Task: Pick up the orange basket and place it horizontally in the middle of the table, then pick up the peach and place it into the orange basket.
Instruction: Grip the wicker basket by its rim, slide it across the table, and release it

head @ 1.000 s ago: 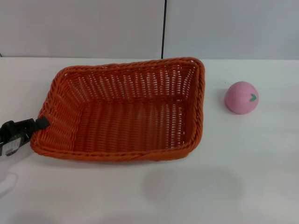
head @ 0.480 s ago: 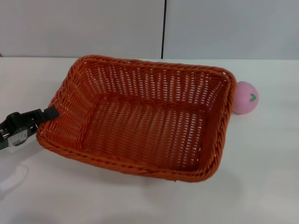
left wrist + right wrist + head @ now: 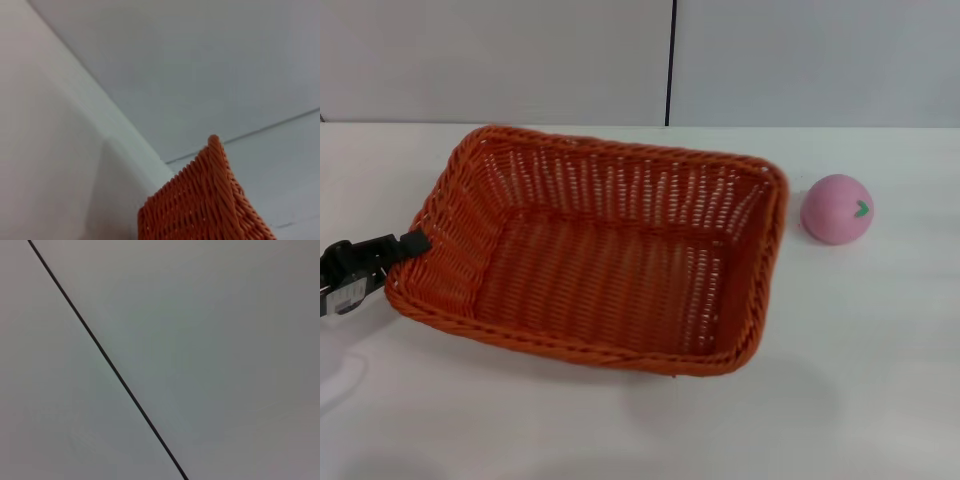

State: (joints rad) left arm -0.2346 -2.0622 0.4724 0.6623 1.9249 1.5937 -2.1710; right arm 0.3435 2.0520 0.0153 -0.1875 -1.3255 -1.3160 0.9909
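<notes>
A: Your left gripper [image 3: 408,243] is clamped on the basket [image 3: 595,260] rim at its left end. The basket sits skewed, and its right corner looks lifted off the table [image 3: 880,380].

B: Risk?

A: A one-end hold; you could let it pivot or slip, swinging into the peach [image 3: 836,208] just beside it. Open table lies in front. Right gripper isn't in view.

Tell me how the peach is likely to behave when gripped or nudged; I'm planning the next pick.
The peach looks ball-shaped and sits free on the bare table, apart from the orange basket, so a nudge would probably send it rolling. Its smooth surface may slip in a pinch. It is small, so probably light.
</notes>
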